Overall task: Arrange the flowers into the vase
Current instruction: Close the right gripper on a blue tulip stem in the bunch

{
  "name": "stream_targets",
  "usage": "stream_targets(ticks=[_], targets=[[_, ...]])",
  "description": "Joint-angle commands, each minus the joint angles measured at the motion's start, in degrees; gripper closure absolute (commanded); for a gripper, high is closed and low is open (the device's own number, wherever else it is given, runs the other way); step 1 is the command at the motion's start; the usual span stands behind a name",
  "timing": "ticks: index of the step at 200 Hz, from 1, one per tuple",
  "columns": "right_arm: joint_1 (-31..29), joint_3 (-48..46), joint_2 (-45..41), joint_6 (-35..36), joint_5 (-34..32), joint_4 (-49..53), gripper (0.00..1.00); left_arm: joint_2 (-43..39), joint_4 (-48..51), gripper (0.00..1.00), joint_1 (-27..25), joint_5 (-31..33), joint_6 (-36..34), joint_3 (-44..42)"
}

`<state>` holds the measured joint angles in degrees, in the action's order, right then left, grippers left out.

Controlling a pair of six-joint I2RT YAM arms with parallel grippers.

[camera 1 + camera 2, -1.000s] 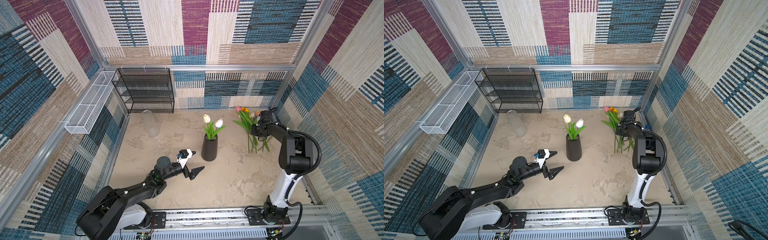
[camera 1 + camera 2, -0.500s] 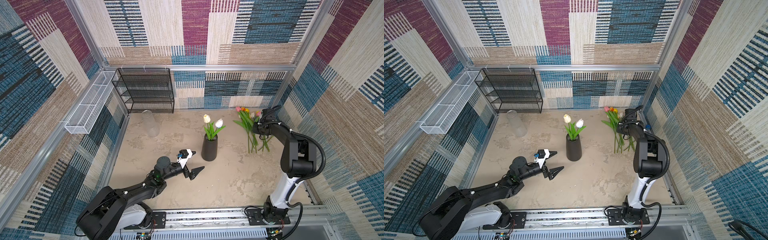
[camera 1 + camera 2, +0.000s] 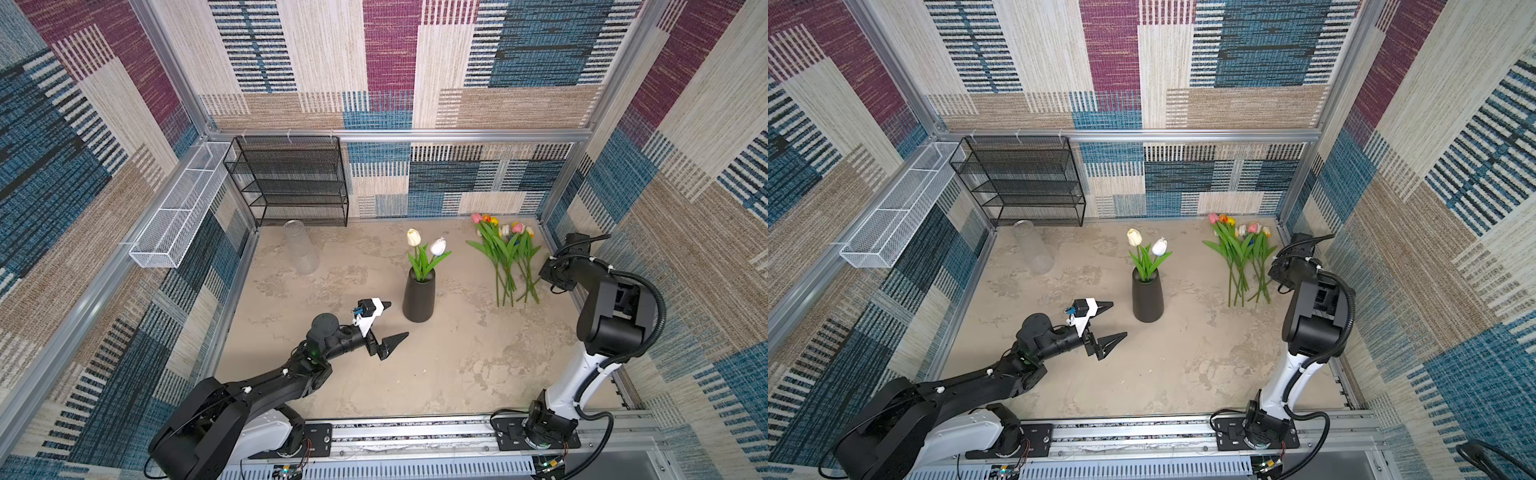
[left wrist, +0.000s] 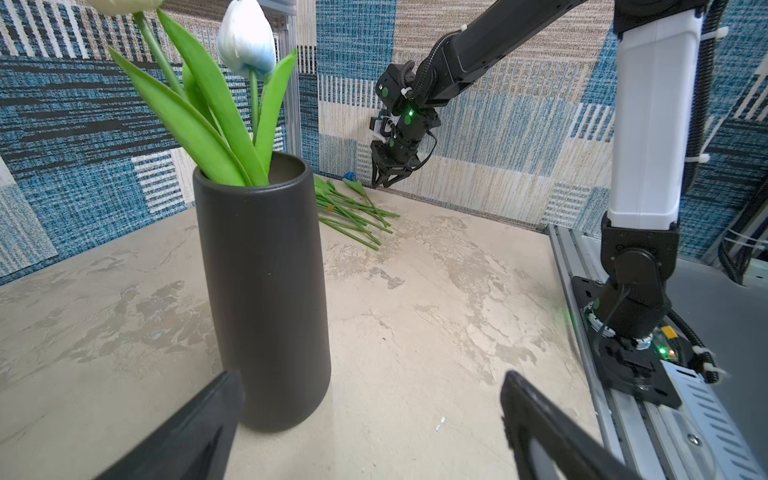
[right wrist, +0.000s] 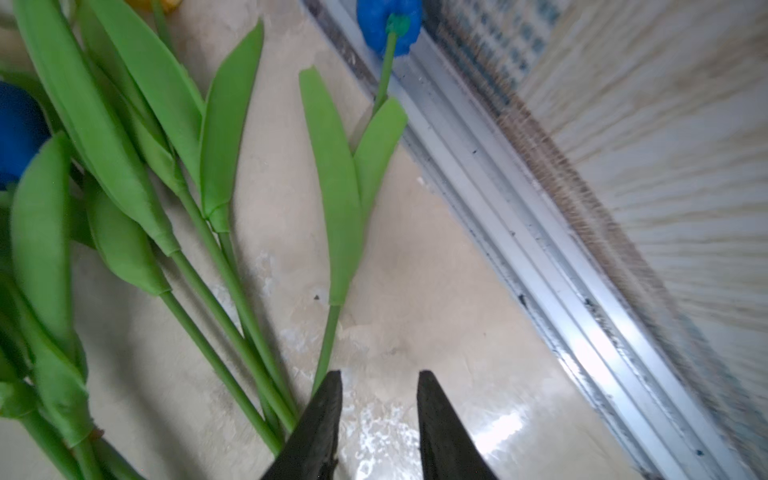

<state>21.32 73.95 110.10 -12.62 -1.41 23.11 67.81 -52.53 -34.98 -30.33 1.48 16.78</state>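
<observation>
L pincer (image 3: 397,320) spread wide, nothing in it, well above bench (image 3: 457,365); dark vase (image 3: 419,299) upright just ahead of it, right beside one fingertip (image 4: 199,424), small gap in both top views; vase holds 2 tulips (image 3: 422,264), cream + white heads. R pincer (image 5: 380,376) partly spread, nothing betw. the fingers, pointing down at bench; rest of the flowers (image 3: 505,257) lie in a loose bunch just beside it, stems toward it, heads away. Blue tulip (image 5: 332,232) nearest; its stem runs up to one fingertip (image 5: 320,428) and goes behind it, outside the gap; touching or not, can't tell.
</observation>
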Motion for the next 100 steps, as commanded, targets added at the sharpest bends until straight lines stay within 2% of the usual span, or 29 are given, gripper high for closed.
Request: stream_targets(ticks=[1,19,57,100], targets=[[-0.06,0.01,1.14,-0.89,3.17,-2.43,0.61,0.06,-1.34,0.0,0.02,-0.17,0.11,0.05],[-0.06,0.18,1.58,-0.91,4.1,-2.81,0.56,-0.34,-1.04,0.01,0.0,-0.01,-0.06,-0.11],[-0.41,0.5,3.56,-0.67,4.05,-3.13,0.58,-0.49,-0.9,0.01,0.0,0.0,-0.06,-0.05],[-1.06,1.11,5.14,-0.72,3.61,-3.42,0.77,-0.55,-0.73,0.01,0.0,0.17,-0.16,-0.07]])
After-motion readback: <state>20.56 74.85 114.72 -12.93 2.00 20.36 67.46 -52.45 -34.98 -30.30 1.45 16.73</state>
